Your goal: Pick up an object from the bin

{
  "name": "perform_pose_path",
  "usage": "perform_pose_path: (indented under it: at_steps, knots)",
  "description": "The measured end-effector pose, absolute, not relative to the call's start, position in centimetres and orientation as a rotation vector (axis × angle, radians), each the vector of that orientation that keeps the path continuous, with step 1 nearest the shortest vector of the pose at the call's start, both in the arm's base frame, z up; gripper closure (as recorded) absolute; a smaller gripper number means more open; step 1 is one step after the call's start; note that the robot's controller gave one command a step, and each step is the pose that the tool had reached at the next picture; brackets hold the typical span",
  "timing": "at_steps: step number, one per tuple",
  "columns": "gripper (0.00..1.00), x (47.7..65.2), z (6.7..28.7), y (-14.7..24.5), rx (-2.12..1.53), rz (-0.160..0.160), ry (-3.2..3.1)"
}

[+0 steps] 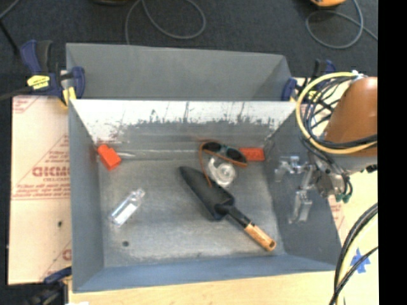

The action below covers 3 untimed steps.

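My gripper (296, 189) hangs over the bin's right wall, open with nothing between its fingers. Nearest to it lies a black trowel (213, 197), slanting across the middle of the floor. Its tan wooden handle end (261, 237) points to the front right, just left of and below the gripper. Behind the trowel's blade, dark glasses with an orange strap (224, 151) lie against the back wall. A clear round lid-like piece (223, 173) lies just in front of them.
A small clear bottle (127, 206) lies on the left floor. An orange block (109, 157) sits in the back left corner. The arm with its orange cover and looped cables stands outside the right wall.
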<state>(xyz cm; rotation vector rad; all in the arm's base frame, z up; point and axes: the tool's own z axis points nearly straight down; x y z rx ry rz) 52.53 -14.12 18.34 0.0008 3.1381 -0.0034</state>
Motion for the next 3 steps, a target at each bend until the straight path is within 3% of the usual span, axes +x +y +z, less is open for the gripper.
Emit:
perform_pose_path:
  at_steps: [2,3]
  knots:
    - [0.0,50.5,10.3,-12.1,-0.02,-0.002,3.137]
    - [0.0,50.2,8.3,-10.9,0.171,-0.002,3.135]
